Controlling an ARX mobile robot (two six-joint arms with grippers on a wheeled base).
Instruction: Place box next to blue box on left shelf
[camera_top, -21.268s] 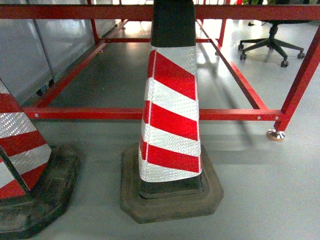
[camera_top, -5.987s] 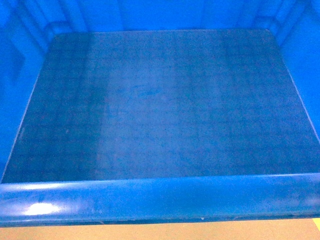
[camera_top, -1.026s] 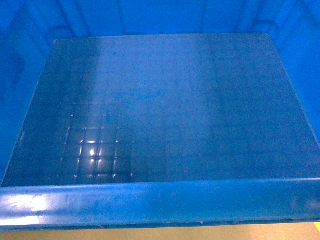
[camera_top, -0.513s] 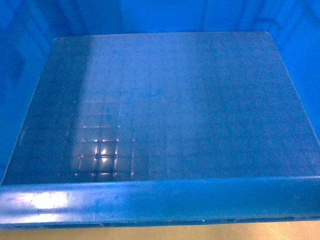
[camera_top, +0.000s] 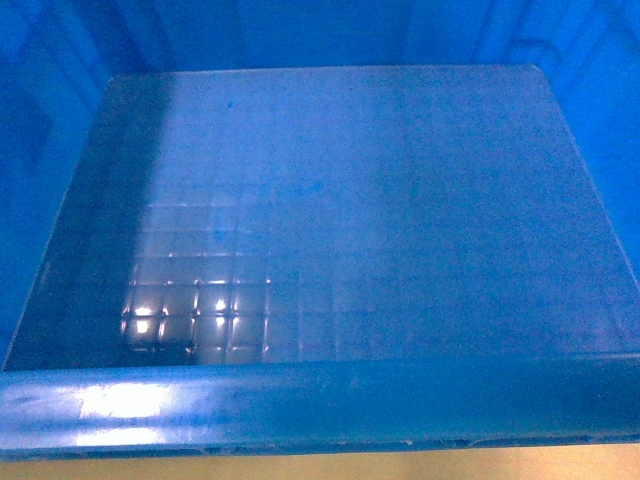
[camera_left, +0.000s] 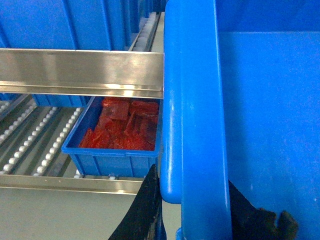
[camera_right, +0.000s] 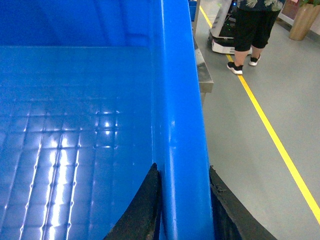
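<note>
Both grippers, left (camera_left: 192, 212) and right (camera_right: 182, 202), clamp opposite rims of the box (camera_top: 330, 230), held beside the roller shelf (camera_left: 30, 145). Small bin (camera_left: 117, 135) of red parts, probably packets, sits there; person (camera_right: 252, 30) near yellow line (camera_right: 272, 132).

Small blue bin (camera_left: 112, 145) holding red packets (camera_left: 124, 127), ahead and left of left claw. Steel crossbar (camera_left: 80, 72) above it. Person in black shorts (camera_right: 252, 27) standing far ahead-right of right claw, yellow floor line (camera_right: 272, 132) alongside, wheeled machine (camera_right: 225, 30) just beside legs.
</note>
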